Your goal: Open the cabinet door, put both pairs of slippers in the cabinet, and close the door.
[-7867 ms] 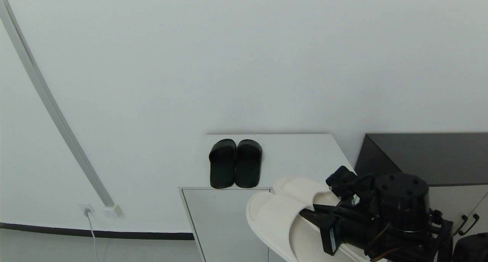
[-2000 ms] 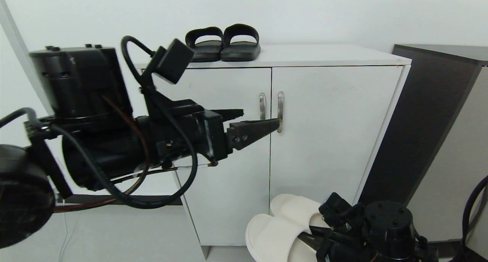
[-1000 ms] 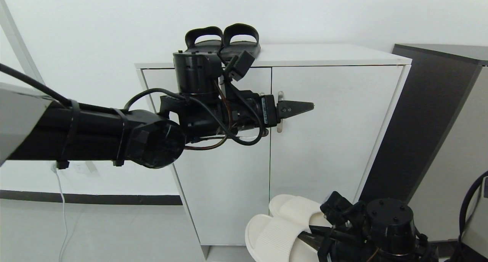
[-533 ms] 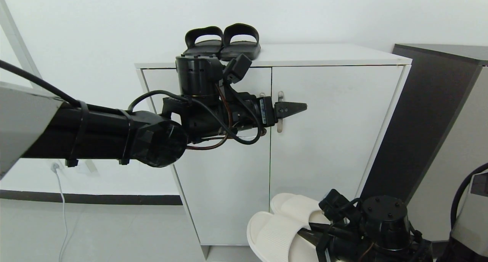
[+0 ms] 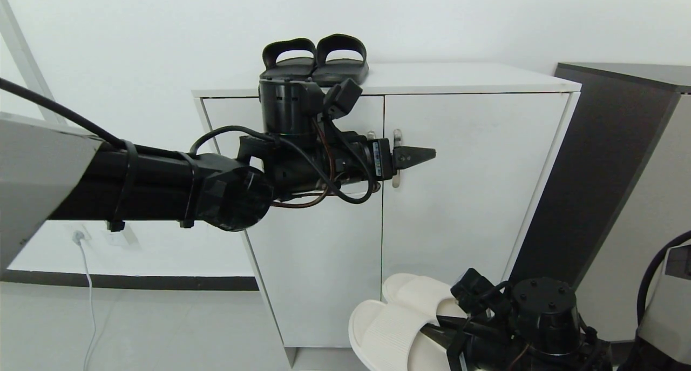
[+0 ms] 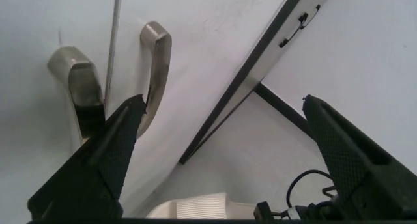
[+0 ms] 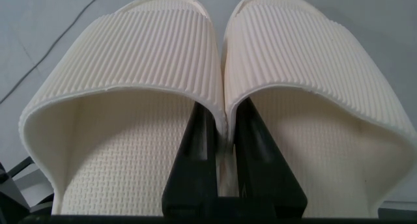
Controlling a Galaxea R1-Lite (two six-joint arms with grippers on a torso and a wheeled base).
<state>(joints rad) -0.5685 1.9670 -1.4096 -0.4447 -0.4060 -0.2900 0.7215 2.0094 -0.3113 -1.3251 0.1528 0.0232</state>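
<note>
1. No part of the task looks finished. The cabinet (image 5: 459,78) has both its left door (image 5: 318,241) and right door (image 5: 464,198) shut, and neither pair of slippers is inside.
2. The opening step seems to be just starting. The left claw (image 5: 421,157) sits at the middle seam, level with the right handle (image 5: 398,137), and grips nothing.
3. The black slippers (image 5: 316,63) lie side by side on the cabinet's top, near its front edge and above the left door.
4. The white slippers (image 5: 388,328) are held low in front of the cabinet by the right claw (image 5: 448,328).
5. What remains, judged from this: pull a door open, put in the white pair, fetch and put in the black pair, then shut the door.
6. The left wrist view shows that the left claw (image 6: 221,152) is spread wide. One of its fingers (image 6: 98,172) lies across the left handle (image 6: 81,87), with its tip just beside the right handle (image 6: 158,61). Whether it touches either cannot be told. The head view shows a single finger, so the spread does not read there.
7. The right wrist view shows the hold the head view hides. The right claw (image 7: 225,159) is pressed together on the two adjoining inner walls of the white slippers (image 7: 130,74), one finger inside each strap.
</note>
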